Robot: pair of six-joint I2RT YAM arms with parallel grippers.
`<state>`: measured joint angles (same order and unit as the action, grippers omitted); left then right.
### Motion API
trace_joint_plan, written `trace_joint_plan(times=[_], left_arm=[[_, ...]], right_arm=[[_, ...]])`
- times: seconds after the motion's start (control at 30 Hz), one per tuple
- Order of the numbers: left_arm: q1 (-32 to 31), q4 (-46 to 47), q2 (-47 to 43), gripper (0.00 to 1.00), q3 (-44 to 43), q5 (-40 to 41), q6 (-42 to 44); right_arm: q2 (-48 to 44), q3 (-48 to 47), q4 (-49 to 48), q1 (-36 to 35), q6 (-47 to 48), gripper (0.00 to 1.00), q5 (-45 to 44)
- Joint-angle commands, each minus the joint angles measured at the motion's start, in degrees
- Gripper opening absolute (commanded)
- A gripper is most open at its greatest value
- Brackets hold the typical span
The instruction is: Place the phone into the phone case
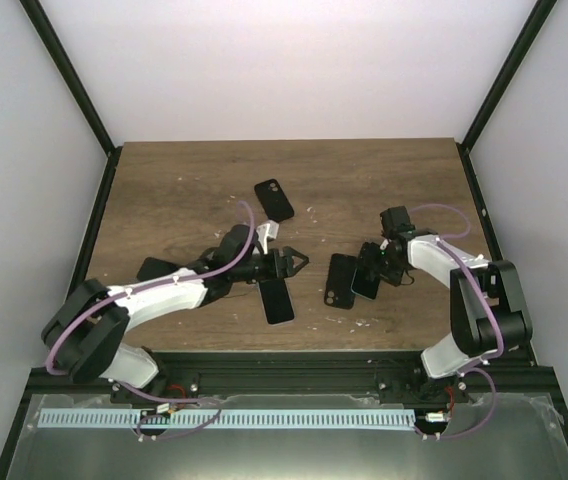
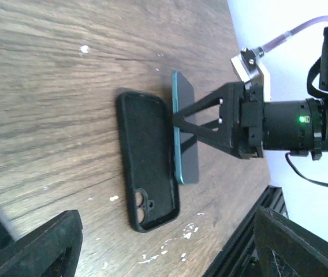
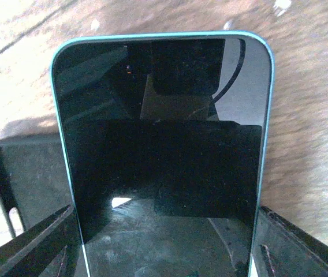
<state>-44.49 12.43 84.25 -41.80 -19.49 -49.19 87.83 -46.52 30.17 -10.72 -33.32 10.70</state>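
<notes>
My right gripper (image 1: 374, 268) is shut on the phone (image 3: 158, 144), a dark glossy slab with a teal rim, gripping its two long edges. In the left wrist view the phone (image 2: 186, 138) stands tilted on one long edge along the right rim of an empty black phone case (image 2: 146, 167). The case lies cavity up with its camera cutout towards the near edge. I cannot tell whether they touch. From above, the phone (image 1: 366, 272) overlaps the right side of the case (image 1: 340, 281). My left gripper (image 1: 299, 262) hangs open and empty, left of them, pointing at them.
A second black cover (image 1: 274, 200) lies further back in the middle. A dark slab with a pale rim (image 1: 276, 300) lies under my left wrist. The wooden table (image 1: 184, 200) has white flecks. A black rail (image 1: 284, 365) runs along the near edge.
</notes>
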Motion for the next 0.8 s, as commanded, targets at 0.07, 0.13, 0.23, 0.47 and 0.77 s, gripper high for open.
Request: trace_joint_plan(times=[0.07,0.13,0.23,0.47,0.77], left_arm=[[1.55,-7.7,-6.64,0.83,0.87,5.01,5.22],[1.68,-8.69,-8.08,0.84,1.14,5.99,5.74],[1.71,-8.36,-9.33,0.84,2.49,7.24,5.34],[1.72,-8.84,-10.4,0.84,3.97,7.41,4.99],[1.94,-11.13,-12.36,0.84,4.17,8.53,6.35]], right_arm=[[-0.24,-4.8,4.21,-4.98,-3.94,0.65,-0.07],[0.24,-6.17,4.6,-6.71,-4.95,0.65,0.11],[1.11,-8.25,5.32,-9.13,-6.93,0.65,-0.57],[5.44,-11.41,5.07,-13.01,-8.74,0.65,-0.79],[8.43,-11.85,5.39,-15.27,-8.82,0.66,-1.63]])
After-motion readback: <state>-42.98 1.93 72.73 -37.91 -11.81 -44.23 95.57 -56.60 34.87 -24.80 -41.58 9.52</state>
